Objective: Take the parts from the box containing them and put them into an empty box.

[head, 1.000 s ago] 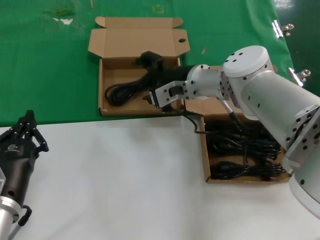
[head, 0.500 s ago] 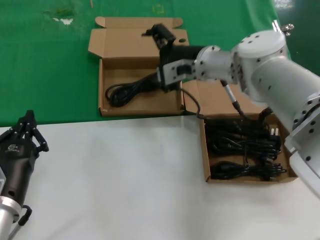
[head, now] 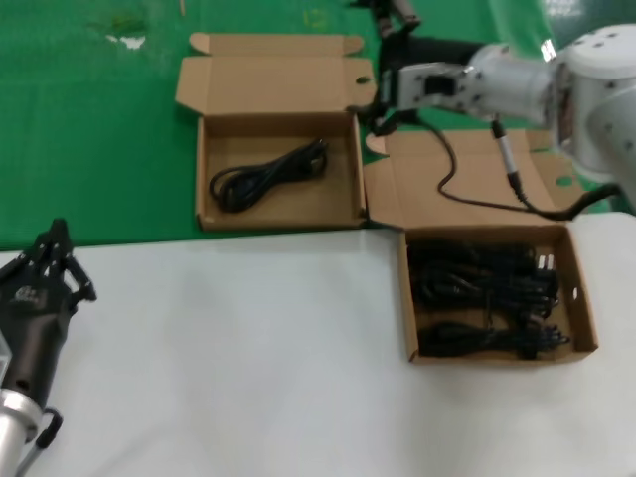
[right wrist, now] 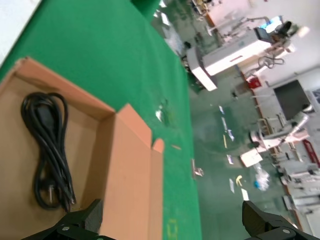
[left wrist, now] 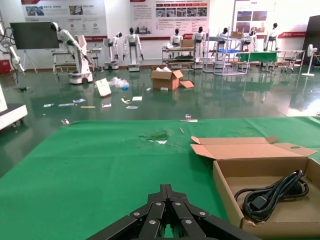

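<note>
Right gripper [head: 396, 12] raised beyond the far box [head: 279, 214], fingers spread wide, empty. One cord [head: 266, 175] lies inside that box. Left gripper [head: 52, 260] parked, fingers together.

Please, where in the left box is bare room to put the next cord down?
The left box holds one cord, lying diagonally. Its floor is bare in the near right corner and along the far wall. The right box is crowded with cords.

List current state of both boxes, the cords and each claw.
Far box: lid open, one coiled cord lying inside.
Near box: lid open, several bundled cords inside.
Right claw: open, empty, raised beyond the far box's lid.
Left claw: shut, empty, parked over the white table.
</note>
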